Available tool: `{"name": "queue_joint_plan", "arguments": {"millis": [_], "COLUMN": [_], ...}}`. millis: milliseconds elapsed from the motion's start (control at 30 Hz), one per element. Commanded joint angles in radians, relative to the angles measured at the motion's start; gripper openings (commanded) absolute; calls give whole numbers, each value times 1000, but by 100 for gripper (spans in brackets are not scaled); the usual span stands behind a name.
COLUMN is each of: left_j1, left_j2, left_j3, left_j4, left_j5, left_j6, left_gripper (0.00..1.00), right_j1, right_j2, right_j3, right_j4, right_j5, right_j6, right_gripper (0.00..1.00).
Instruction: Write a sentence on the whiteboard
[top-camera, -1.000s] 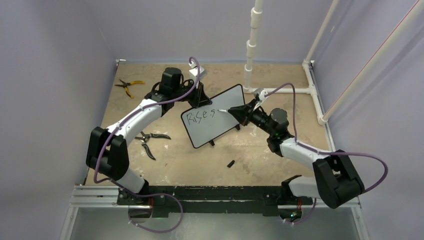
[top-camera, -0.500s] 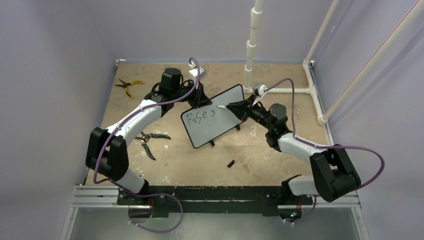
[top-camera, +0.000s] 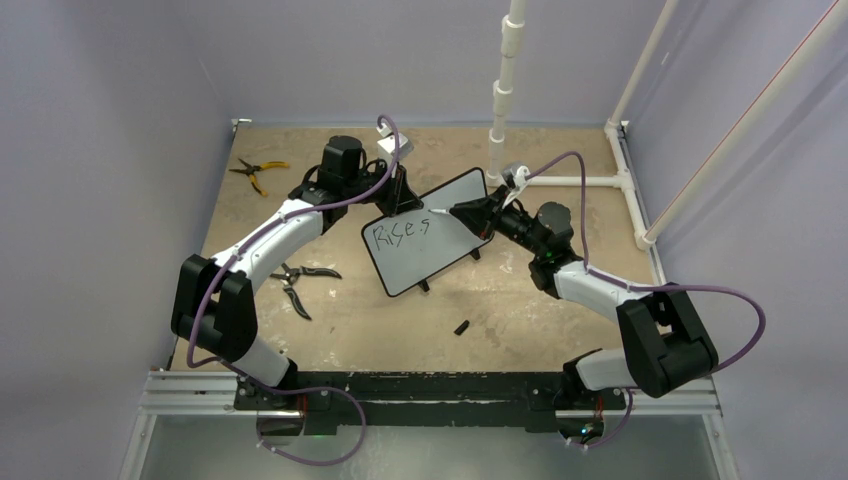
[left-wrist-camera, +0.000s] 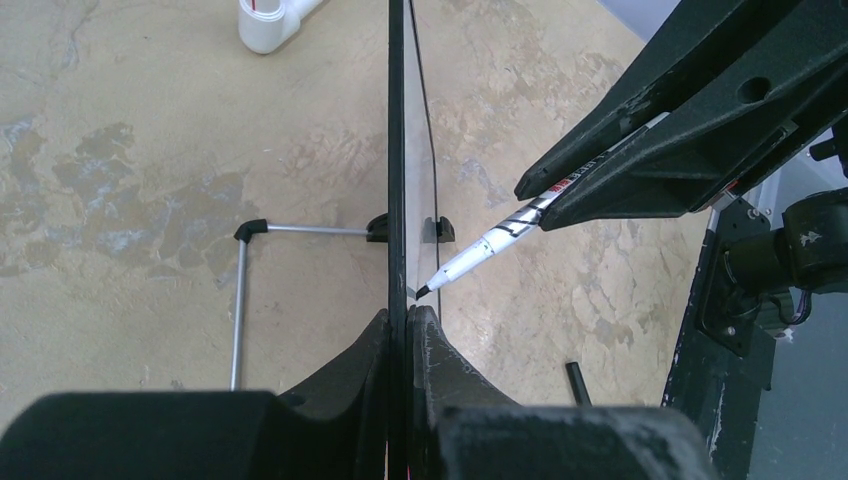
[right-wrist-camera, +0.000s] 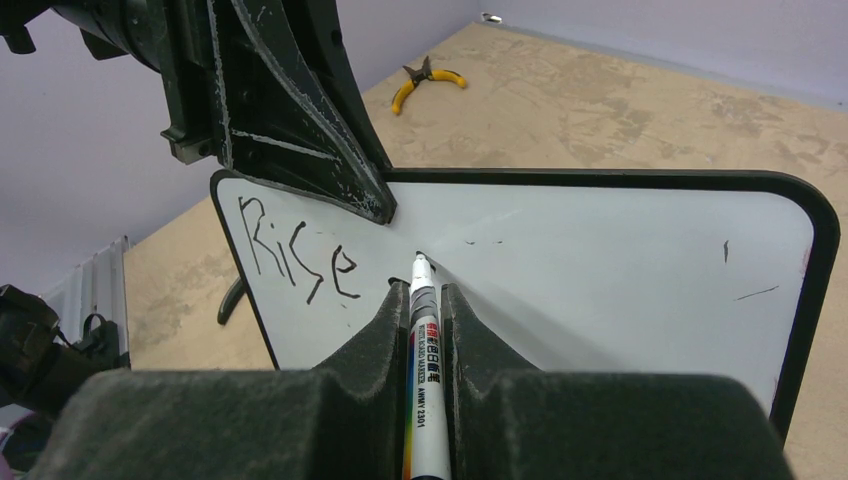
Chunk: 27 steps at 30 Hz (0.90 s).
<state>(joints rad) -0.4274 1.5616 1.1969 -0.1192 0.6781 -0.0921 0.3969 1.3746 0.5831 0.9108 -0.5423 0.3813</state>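
Note:
The whiteboard (top-camera: 440, 245) stands tilted on its feet mid-table, seen edge-on in the left wrist view (left-wrist-camera: 397, 120) and face-on in the right wrist view (right-wrist-camera: 610, 270). My left gripper (top-camera: 401, 203) (left-wrist-camera: 408, 316) is shut on its top edge. The sentence (top-camera: 399, 232) reads "Rise s" in black; the right wrist view shows only "Rise" (right-wrist-camera: 296, 252). My right gripper (top-camera: 463, 212) (right-wrist-camera: 416, 296) is shut on a white marker (right-wrist-camera: 426, 370) (left-wrist-camera: 487, 243). The marker's black tip sits at the board face just right of the lettering, close to the left fingers (right-wrist-camera: 300, 130).
Black pliers (top-camera: 301, 280) lie left of the board and yellow pliers (top-camera: 257, 171) (right-wrist-camera: 430, 74) at the far left. A black marker cap (top-camera: 462, 327) (left-wrist-camera: 577, 381) lies in front. White pipes (top-camera: 505, 90) rise behind. The board's wire stand (left-wrist-camera: 240, 300) rests behind it.
The right arm has shifted toward the far side, carrying the marker tip from beside the "s" up toward the board's top edge. The left arm and board have not moved.

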Motion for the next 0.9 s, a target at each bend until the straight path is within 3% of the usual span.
{"name": "queue_joint_plan", "arguments": {"millis": [0,333,867], "left_j1": [-8,-8,-8], "left_j2": [-18,-17,-23], "left_j3": [-10,-8,-8], "left_j4": [7,9,7], "left_j5": [34,35,37], "left_j6": [32,32,32], "left_gripper": [0,0,0], "right_j1": [-4,-5,-5], "right_j2": [5,-28,-16], "right_j3": [-23,-110,-53], "right_j4": [7,15,93], "right_j5": [20,46,45], "right_j6": [-10,9,59], "right_gripper": [0,0,0]}}
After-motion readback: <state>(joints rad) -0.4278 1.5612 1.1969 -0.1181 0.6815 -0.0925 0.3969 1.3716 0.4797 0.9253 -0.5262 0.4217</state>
